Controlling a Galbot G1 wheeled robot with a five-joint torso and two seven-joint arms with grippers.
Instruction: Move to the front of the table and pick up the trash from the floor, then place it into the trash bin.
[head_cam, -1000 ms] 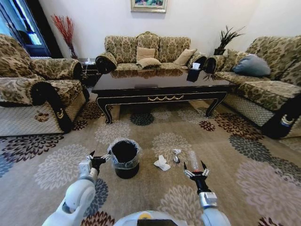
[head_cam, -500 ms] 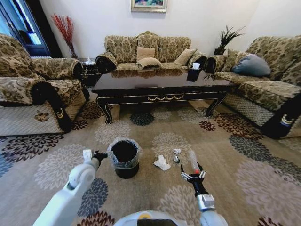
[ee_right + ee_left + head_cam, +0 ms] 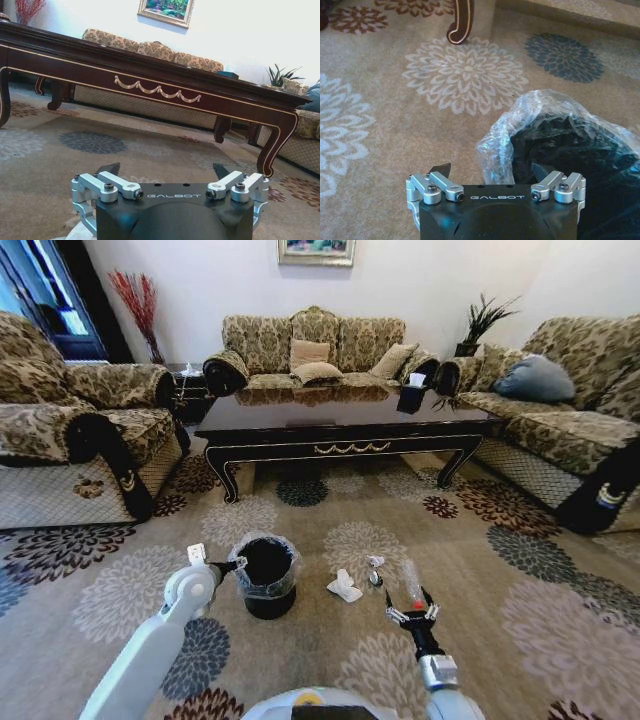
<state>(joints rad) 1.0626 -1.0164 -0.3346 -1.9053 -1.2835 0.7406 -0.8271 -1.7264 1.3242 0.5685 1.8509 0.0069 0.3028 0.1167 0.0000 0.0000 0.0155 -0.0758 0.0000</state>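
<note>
The black trash bin (image 3: 266, 577) with its clear liner stands on the flower-patterned floor (image 3: 480, 540) before the dark table (image 3: 340, 426). My left gripper (image 3: 232, 565) is open at the bin's left rim; in the left wrist view the left gripper (image 3: 491, 172) straddles the crinkled liner edge of the bin (image 3: 570, 145). The trash lies right of the bin: a white tissue (image 3: 345, 587), small pale scraps (image 3: 375, 562) and a clear bottle with red (image 3: 411, 585). My right gripper (image 3: 413, 613) is open, held level well above the floor. The right wrist view has the open right gripper (image 3: 165, 170) facing the table (image 3: 150, 70).
Patterned sofas (image 3: 315, 350) ring the table, with an armchair (image 3: 70, 430) at the left and a sofa (image 3: 560, 410) at the right. A curved table leg (image 3: 460, 22) stands beyond the bin. Open carpet lies between me and the table.
My left arm has swung right, bringing its gripper from beside the bin to the bin's rim. The right gripper has sunk slightly toward the bottle and then held.
</note>
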